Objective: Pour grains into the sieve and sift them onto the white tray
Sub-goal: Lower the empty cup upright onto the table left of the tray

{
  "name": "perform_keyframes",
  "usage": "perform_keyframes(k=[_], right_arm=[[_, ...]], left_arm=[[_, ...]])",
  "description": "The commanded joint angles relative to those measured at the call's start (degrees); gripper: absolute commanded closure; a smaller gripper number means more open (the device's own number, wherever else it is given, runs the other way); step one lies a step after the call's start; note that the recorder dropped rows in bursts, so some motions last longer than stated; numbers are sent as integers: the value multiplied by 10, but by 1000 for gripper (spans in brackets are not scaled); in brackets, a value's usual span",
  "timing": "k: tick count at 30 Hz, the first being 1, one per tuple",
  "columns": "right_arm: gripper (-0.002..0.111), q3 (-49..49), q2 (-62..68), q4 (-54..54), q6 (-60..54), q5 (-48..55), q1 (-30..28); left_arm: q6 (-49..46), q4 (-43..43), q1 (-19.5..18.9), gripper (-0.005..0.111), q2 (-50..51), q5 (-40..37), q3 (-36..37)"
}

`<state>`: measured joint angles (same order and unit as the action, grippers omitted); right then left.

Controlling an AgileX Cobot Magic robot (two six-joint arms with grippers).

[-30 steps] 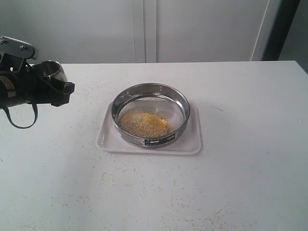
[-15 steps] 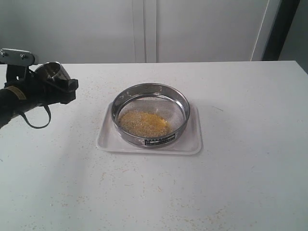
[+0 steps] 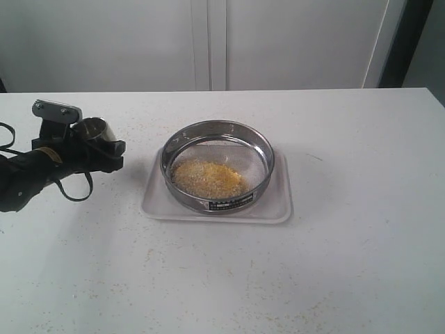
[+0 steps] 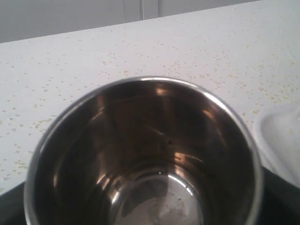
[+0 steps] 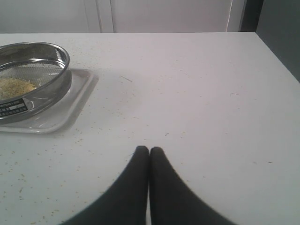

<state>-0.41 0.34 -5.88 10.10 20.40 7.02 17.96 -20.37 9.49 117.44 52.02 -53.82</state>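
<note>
Exterior view. At centre frame a wide, round, shiny steel sieve [image 3: 201,204] with a fine wire-mesh bottom stands inside a shallow white tray [image 3: 278,210] of rectangular shape with rounded corners. A small dark label strip [image 3: 230,203] faces the lower edge of the frame. A heap of loose golden-yellow and pale grains [image 3: 208,178] lies on the mesh, toward the lower left of the ring. At middle left, the black left gripper [image 3: 97,145] is clamped on a small rounded shiny steel cup [image 3: 90,130], mouth upward, well apart from the tray. Whether the cup touches the white table [image 3: 348,243] cannot be told.

Left wrist view. The steel cup [image 4: 145,154] fills the frame and its interior is bare metal. A corner of the white tray [image 4: 281,136] shows beside it, and stray granules [image 4: 197,75] dot the table.

Right wrist view. The right gripper [image 5: 149,151] has its two dark fingers pressed together with nothing between them, over bare table, well apart from the sieve [image 5: 47,93] and tray [image 5: 75,101].
</note>
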Motion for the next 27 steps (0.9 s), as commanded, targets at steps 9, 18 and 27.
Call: perform_keyframes(k=[9, 18, 27], right_arm=[[108, 4, -3, -1, 3, -8, -2], [108, 4, -3, -1, 3, -8, -2], [108, 4, -3, -1, 3, -8, -2]], left_arm=[[-4, 6, -2, 107, 70, -14, -74], [-18, 6, -2, 89, 72, -41, -79], [-18, 4, -2, 31, 72, -39, -79]])
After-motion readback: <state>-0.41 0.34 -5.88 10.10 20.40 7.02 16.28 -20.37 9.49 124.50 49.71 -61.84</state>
